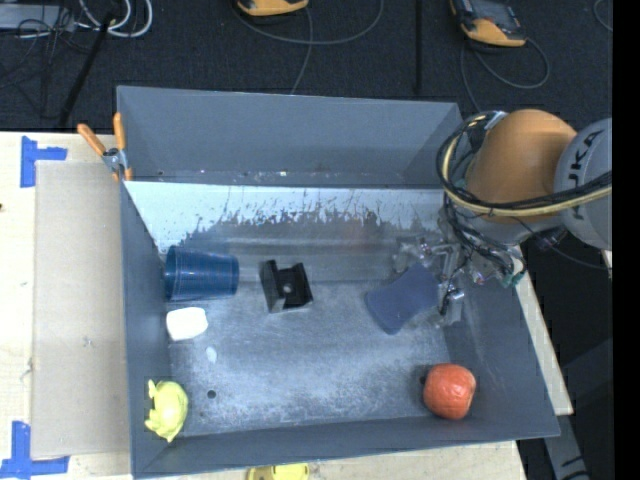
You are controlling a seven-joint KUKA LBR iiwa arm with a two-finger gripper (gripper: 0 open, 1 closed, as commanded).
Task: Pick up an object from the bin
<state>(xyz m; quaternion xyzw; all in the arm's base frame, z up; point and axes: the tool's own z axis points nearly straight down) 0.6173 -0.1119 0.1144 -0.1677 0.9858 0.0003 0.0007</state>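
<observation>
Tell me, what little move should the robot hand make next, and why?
Probably ease a little lower and leftward over the flat blue-grey piece, I'd judge. The gripper is right at that piece's right edge, by the right wall of the bin, whereas the red ball and the black block lie farther off.

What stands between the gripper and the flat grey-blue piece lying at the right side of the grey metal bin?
Nothing visible does. The gripper hangs at the right edge of the flat grey-blue piece. The round red-orange ball lies nearer the front wall and the small black block lies further left, both apart.
</observation>
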